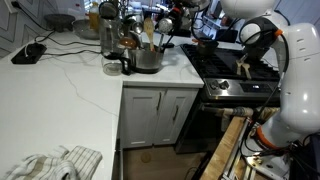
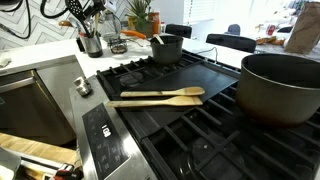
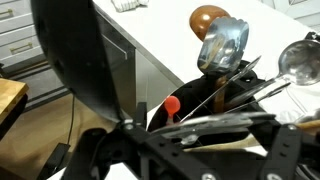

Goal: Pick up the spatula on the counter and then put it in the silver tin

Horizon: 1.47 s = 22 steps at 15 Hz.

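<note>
The silver tin stands at the counter's corner beside the stove, crowded with utensils, and it also shows far off in an exterior view. A pale wooden spatula stands upright in it. In the wrist view my gripper hangs right over the tin's utensils with its black fingers wide apart. It is open. A pale tan strip, likely the spatula, and a silver tool cross the gap without being clamped. The white arm reaches in from the stove side.
A glass jar and a small dark handled cup stand next to the tin. Two wooden utensils lie on the stove's black griddle beside a large pot. A cloth lies on the near counter.
</note>
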Motion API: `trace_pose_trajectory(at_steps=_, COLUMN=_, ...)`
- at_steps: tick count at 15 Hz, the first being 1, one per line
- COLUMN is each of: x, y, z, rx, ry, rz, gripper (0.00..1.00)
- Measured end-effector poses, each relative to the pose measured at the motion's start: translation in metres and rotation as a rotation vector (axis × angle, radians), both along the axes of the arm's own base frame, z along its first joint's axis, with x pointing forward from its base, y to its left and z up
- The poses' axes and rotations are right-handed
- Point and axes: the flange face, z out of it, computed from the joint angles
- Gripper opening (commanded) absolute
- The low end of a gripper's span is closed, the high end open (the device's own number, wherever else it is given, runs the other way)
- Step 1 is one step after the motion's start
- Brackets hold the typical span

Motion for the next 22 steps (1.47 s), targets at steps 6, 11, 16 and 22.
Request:
trace_pose_trajectory(at_steps=6, x=-0.004, y=0.007, z=0.026, rx=-0.042, ry=-0.099, rz=0.037, gripper=1.00)
trace_pose_trajectory(at_steps=11, x=-0.015, y=0.007, z=0.065, rx=-0.104, ry=-0.208, rz=0.054, gripper=1.00)
trace_pose_trajectory(at_steps=16, x=-0.033, y=0.017, z=0.106, rx=-0.219, ry=-0.378, rz=0.187, gripper=1.00)
trace_pose_trajectory(at_steps=22, x=-0.060, y=0.052, z=0.168, rx=-0.423, ry=-0.593, rz=0.374, gripper=1.00)
